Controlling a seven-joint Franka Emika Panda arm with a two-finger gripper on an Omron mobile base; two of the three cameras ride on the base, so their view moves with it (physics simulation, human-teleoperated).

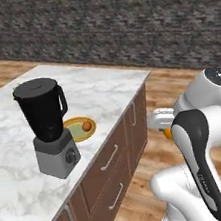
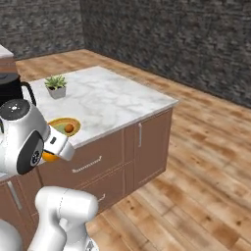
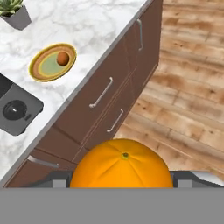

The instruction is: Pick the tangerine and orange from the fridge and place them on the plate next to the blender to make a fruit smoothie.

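Left base view: the blender (image 1: 48,127) stands on a marble surface (image 1: 94,92), with the plate (image 1: 79,129) just beside its base, toward the surface's edge. A small tangerine (image 1: 86,126) sits on the plate. The white arm (image 1: 200,154) rises at lower right, off the surface and over the wood floor (image 1: 164,149), and a sliver of orange (image 1: 168,134) shows at its hand.

Right base view: the plate (image 2: 64,126) lies near the surface's front edge with the tangerine (image 2: 69,128) on it. A potted plant (image 2: 56,86) stands farther back. The orange (image 2: 48,157) peeks out below the hand, level with the brown drawers (image 2: 88,164).

Hand view: the orange (image 3: 122,164) sits large between the fingers, which grasp it from both sides. Beyond it lie the plate (image 3: 51,62), the tangerine (image 3: 63,58) and the blender's grey base (image 3: 17,109).
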